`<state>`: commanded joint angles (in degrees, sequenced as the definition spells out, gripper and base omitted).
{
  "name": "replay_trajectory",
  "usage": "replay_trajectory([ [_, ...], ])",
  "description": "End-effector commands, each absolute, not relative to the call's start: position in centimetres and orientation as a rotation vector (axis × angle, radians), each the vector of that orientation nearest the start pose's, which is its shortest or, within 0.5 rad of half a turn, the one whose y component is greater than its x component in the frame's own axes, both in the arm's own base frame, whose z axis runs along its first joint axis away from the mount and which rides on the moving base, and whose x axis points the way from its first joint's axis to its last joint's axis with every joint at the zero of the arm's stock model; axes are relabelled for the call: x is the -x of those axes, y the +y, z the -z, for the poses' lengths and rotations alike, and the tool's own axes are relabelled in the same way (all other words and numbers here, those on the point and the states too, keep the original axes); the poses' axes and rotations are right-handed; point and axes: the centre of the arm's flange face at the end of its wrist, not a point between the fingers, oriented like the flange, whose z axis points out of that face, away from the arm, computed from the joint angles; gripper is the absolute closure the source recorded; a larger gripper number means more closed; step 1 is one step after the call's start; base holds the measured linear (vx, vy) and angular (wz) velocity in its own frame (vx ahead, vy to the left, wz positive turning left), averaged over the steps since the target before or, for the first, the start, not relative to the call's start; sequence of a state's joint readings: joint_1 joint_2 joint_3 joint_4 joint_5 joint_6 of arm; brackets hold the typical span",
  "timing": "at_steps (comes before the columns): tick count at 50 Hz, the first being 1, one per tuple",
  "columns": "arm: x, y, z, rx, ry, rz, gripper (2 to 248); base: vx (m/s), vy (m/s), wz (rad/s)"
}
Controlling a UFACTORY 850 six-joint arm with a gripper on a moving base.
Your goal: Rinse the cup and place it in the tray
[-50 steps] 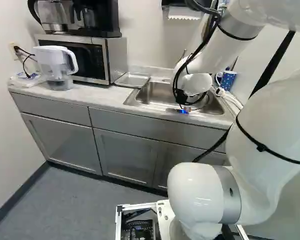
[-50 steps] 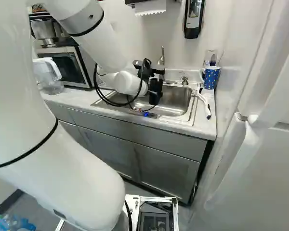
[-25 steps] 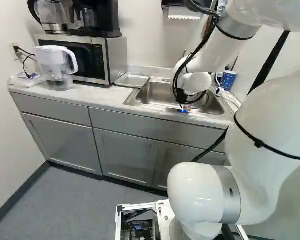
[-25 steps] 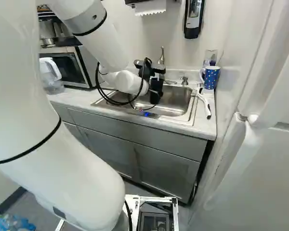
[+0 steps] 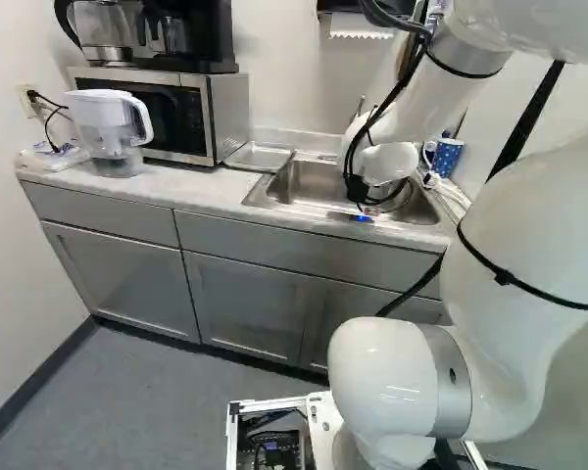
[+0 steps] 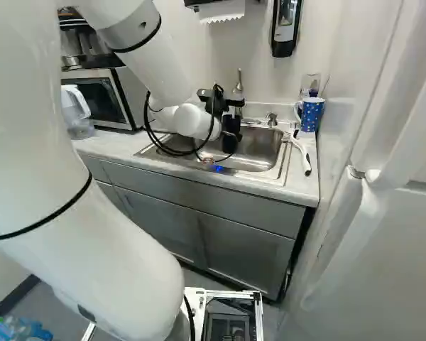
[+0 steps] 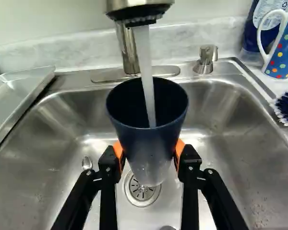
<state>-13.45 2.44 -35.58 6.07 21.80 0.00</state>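
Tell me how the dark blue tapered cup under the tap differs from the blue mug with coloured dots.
The cup has plain sides; the mug is dotted. The cup shows no handle; the mug has a white loop handle. The cup is gripped by the end effector over the sink, running water falling into it; the mug stands on the counter. Both are blue.
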Motion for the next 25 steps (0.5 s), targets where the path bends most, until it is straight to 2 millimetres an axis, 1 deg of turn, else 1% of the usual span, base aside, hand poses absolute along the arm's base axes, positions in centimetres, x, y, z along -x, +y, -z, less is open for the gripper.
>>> replay_trajectory([
  [9, -42.9, -10.52, -46.51, 2.785, 0.446, 1.612, 129, 0.0, 0.0, 0.0],
  [25, -42.99, -11.38, -46.52, 2.79, 0.471, 1.615, 129, 0.0, 0.0, 0.0],
])
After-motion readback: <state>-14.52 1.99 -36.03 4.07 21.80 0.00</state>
